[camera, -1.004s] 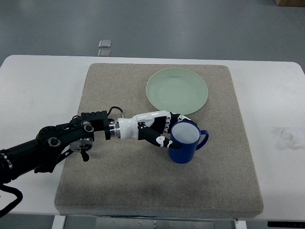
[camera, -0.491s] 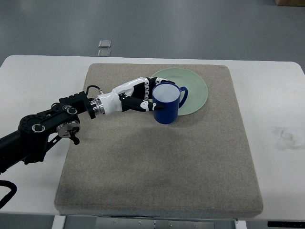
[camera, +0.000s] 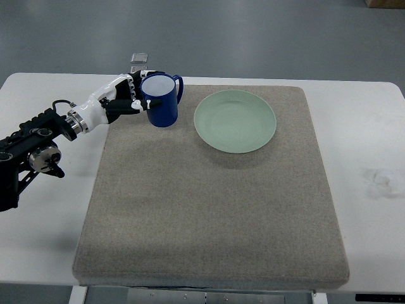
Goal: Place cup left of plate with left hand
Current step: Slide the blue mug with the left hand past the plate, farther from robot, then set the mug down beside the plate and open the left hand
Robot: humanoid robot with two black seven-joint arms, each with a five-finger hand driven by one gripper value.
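The scene is covered by a single top view, set high on the robot's own side and angled steeply downward. The white table (camera: 44, 247) is taken in almost whole, with the grey mat (camera: 209, 215) filling the middle of the frame and a strip of floor (camera: 253, 38) shown beyond the far edge. The left arm (camera: 31, 158) is seen entering from the picture's left edge. No second view is supplied, so nothing is shared.

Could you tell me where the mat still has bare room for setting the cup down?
The mat is bare below the plate, and in a strip to the plate's left under the cup in the left hand. Only its far edge is crowded.
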